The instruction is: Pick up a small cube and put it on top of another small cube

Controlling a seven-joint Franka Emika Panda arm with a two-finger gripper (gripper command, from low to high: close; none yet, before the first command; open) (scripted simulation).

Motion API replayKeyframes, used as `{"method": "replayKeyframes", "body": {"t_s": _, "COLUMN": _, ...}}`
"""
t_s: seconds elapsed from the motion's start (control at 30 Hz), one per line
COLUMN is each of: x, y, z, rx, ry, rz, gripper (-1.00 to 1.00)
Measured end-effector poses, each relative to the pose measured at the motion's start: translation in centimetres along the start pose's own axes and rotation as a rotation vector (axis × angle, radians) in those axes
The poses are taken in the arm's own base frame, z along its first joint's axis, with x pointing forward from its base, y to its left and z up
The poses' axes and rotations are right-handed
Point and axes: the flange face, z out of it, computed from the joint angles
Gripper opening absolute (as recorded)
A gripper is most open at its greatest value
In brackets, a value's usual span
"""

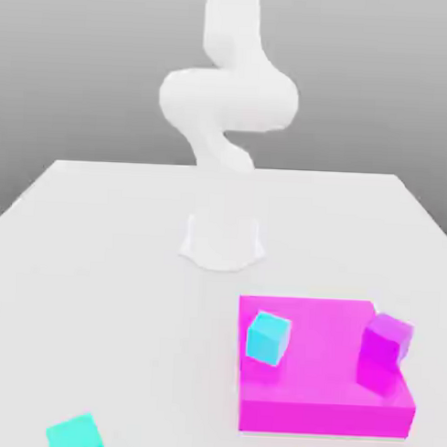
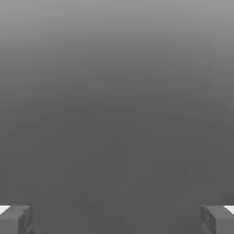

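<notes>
Hand view: my gripper (image 2: 117, 219) w/ fingers (image 2: 16, 219) spread wide, nothing between. Exterior view: turquoise cube (image 1: 74, 433) on table (image 1: 97, 258), near front-left edge, well apart from magenta block (image 1: 326, 378). No readable writing.

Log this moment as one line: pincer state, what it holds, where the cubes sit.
pincer: open, empty | turquoise cube: on table | sky-cyan cube, purple cube: on magenta block | stacking: not started
</notes>
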Motion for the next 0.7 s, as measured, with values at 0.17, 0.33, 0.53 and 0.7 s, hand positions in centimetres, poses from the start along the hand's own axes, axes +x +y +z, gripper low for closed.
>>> {"method": "replayKeyframes", "body": {"t_s": 0.17, "x": 1.8, "y": 2.1, "z": 9.1, "rx": -0.036, "ry": -0.146, "rz": -0.068, "gripper": 0.00}}
{"method": "replayKeyframes", "body": {"t_s": 0.33, "x": 2.2, "y": 5.1, "z": 17.7, "rx": -0.078, "ry": -0.268, "rz": -0.131, "gripper": 0.00}}
{"method": "replayKeyframes", "body": {"t_s": 0.53, "x": 1.2, "y": 9.9, "z": 27.3, "rx": -0.140, "ry": -0.391, "rz": -0.209, "gripper": 0.00}}
{"method": "replayKeyframes", "body": {"t_s": 0.7, "x": -0.3, "y": 15.0, "z": 34.1, "rx": -0.206, "ry": -0.475, "rz": -0.277, "gripper": 0.00}}
